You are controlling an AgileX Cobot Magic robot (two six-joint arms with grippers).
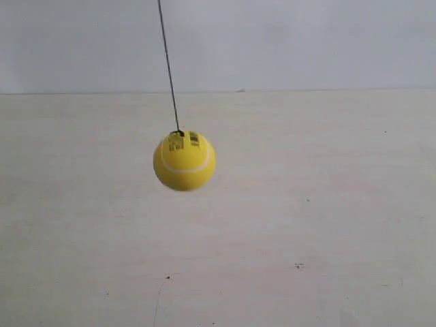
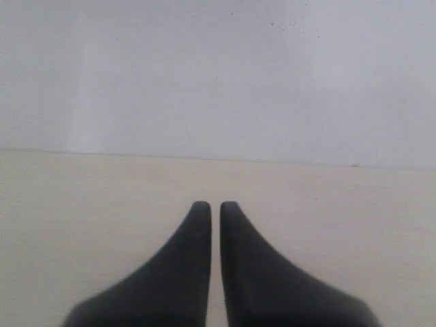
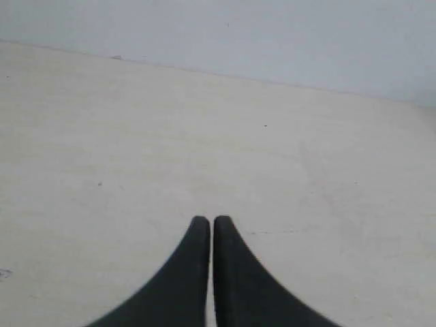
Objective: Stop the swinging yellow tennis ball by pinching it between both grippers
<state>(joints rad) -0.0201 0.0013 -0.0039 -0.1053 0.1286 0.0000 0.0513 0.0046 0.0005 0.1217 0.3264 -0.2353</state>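
Observation:
The yellow tennis ball (image 1: pixel 184 161) hangs in the air on a thin black string (image 1: pixel 168 68), left of the exterior view's middle, white seam and small sticker showing. Neither arm appears in the exterior view. In the left wrist view my left gripper (image 2: pixel 212 204) is shut, its two black tapered fingers side by side with only a thin slit between them and nothing held. My right gripper (image 3: pixel 208 219) is shut the same way in the right wrist view, over the pale table. The ball shows in neither wrist view.
A pale whitish table (image 1: pixel 327 204) with a few small dark specks fills the scene. A plain grey-white wall (image 1: pixel 306 41) stands behind it.

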